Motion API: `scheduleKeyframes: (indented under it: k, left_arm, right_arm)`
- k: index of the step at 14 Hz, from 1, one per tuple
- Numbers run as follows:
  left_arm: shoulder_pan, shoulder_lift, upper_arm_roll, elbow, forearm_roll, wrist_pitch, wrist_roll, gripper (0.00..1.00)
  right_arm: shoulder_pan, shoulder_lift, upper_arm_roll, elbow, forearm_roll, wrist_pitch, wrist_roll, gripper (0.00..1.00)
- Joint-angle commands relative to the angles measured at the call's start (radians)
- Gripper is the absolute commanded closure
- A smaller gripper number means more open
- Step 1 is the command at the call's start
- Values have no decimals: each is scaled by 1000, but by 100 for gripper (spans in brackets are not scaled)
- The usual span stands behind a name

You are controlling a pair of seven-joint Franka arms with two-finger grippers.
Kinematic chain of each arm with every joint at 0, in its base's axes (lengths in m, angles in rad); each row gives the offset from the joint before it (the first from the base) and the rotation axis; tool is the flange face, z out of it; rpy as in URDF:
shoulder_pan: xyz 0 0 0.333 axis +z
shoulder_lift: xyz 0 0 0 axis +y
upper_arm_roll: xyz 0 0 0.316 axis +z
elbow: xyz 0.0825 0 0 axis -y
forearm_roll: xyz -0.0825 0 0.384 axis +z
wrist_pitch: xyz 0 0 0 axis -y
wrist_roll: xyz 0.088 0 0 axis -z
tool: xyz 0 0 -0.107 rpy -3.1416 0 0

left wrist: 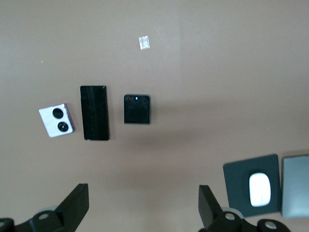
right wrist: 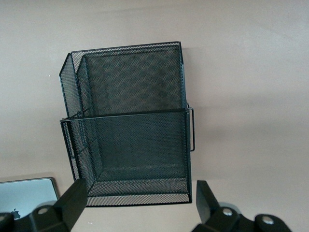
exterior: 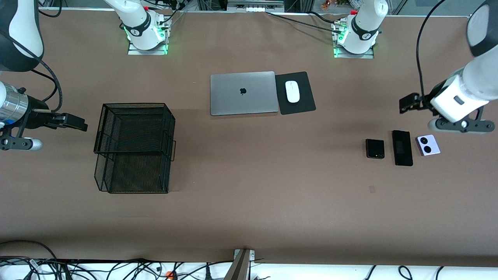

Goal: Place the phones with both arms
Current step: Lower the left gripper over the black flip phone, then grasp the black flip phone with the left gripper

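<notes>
Front cam: high, across the worktop (exterior: 249, 217), facing both arm bases, whole surface in shot. Left wrist cam: looks straight down from well above, past its own fingers (left wrist: 77, 205), onto the three phones (left wrist: 95, 112) plus mouse pad (left wrist: 236, 176) and laptop (left wrist: 297, 186) edge. Right wrist cam: looks down, closer, onto the mesh basket (right wrist: 130, 125), laptop corner (right wrist: 26, 193) too. Wrist views share only the laptop; front cam shares everything w/ both.

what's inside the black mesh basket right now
The black mesh basket holds nothing: bare mesh floor shows in both compartments. All three phones lie on the table toward the left arm's end. The mesh walls hide little.
</notes>
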Motion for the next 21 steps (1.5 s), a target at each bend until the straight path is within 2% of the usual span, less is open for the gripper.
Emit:
scheduleKeyframes:
  k: [1, 3, 6, 10, 16, 19, 21]
  left_arm:
    - [28, -11, 2, -144, -10, 166, 27, 0]
    - [58, 7, 2, -244, -10, 310, 113, 0]
    - [82, 82, 3, -268, -9, 398, 190, 0]
    - [91, 151, 3, -327, -9, 550, 193, 0]
    - [91, 223, 3, -552, 0, 930, 198, 0]
    - [94, 243, 3, -621, 46, 1053, 196, 0]
    - [105, 248, 3, -638, 48, 1081, 196, 0]
  right_arm:
    - [-3, -2, 2, 13, -2, -17, 0, 0]
    - [-3, -2, 2, 13, -2, -17, -2, 0]
    - [-2, -2, 2, 13, -2, -17, 1, 0]
    - [-3, -2, 2, 13, -2, -17, 0, 0]
    - [-3, -2, 2, 13, 0, -15, 3, 0]
    - [-2, -2, 2, 13, 0, -15, 4, 0]
    - [-3, -2, 2, 13, 0, -15, 4, 0]
